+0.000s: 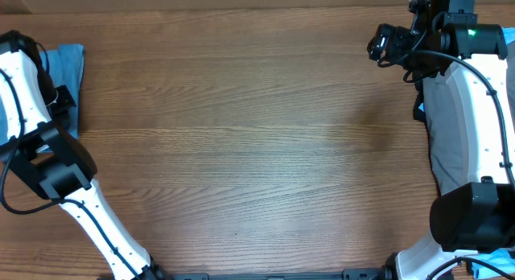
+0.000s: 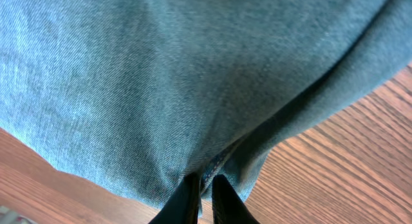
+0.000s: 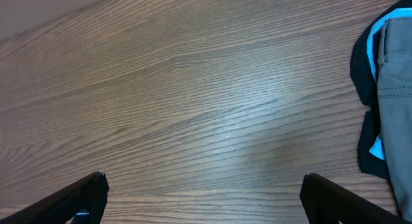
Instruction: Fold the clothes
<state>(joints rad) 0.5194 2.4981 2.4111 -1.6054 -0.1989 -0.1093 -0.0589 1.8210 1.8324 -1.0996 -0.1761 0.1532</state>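
The light-blue denim jeans (image 2: 180, 76) fill most of the left wrist view, bunched into folds over the wooden table (image 2: 347, 166). My left gripper (image 2: 205, 185) is shut on a stitched edge of the jeans, with the fabric pinched between its black fingers. In the overhead view the jeans (image 1: 68, 59) show at the far left edge, partly hidden by the left arm (image 1: 32, 111). My right gripper (image 3: 203, 185) is open wide above bare wood, with nothing between its fingers. From overhead it (image 1: 380, 43) is at the far right back.
Grey trousers (image 3: 396, 89) lie on a black garment (image 3: 362, 56) with a pale-blue one (image 3: 372, 62) showing between them, at the right edge. From overhead this pile (image 1: 451, 127) lies under the right arm. The table (image 1: 241, 135) has a wood grain top.
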